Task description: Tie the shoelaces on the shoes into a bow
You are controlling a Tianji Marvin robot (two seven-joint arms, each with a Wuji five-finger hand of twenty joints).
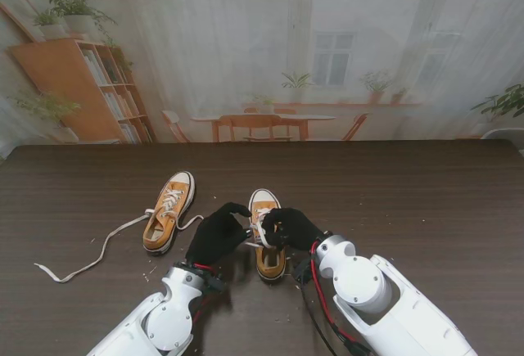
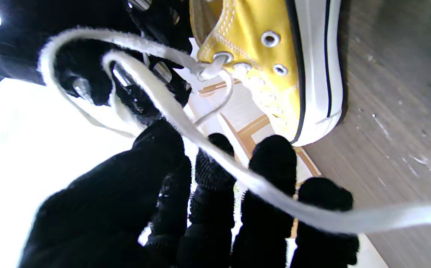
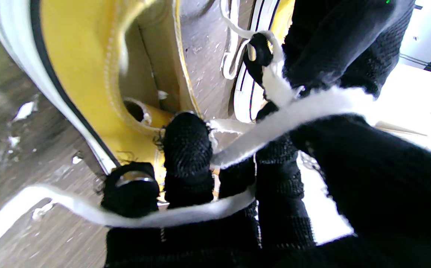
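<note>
Far left on the dark wooden table (image 1: 426, 200), a loose white lace (image 1: 90, 259) trails away from the first yellow sneaker (image 1: 169, 211), which sits untied and alone, toe pointing away from me, well left of the action. Moving right, the black-gloved left hand (image 1: 218, 233) hangs just left of the second yellow sneaker (image 1: 266, 245), fingers partly curled; the wrist view shows a white shoelace (image 2: 215, 156) draped across those fingers (image 2: 271, 163), though whether they truly pinch it I cannot tell. That lace runs from the top eyelet (image 2: 223, 56) and forms a loop around the other hand's fingers. On the right, the right hand (image 1: 288, 227) is closed over the sneaker's laced part, lace strands (image 3: 282, 119) wrapped across its fingers (image 3: 187, 149) and thumb, gripped tight. The two hands nearly meet over the shoe, with the lace stretched between them.
</note>
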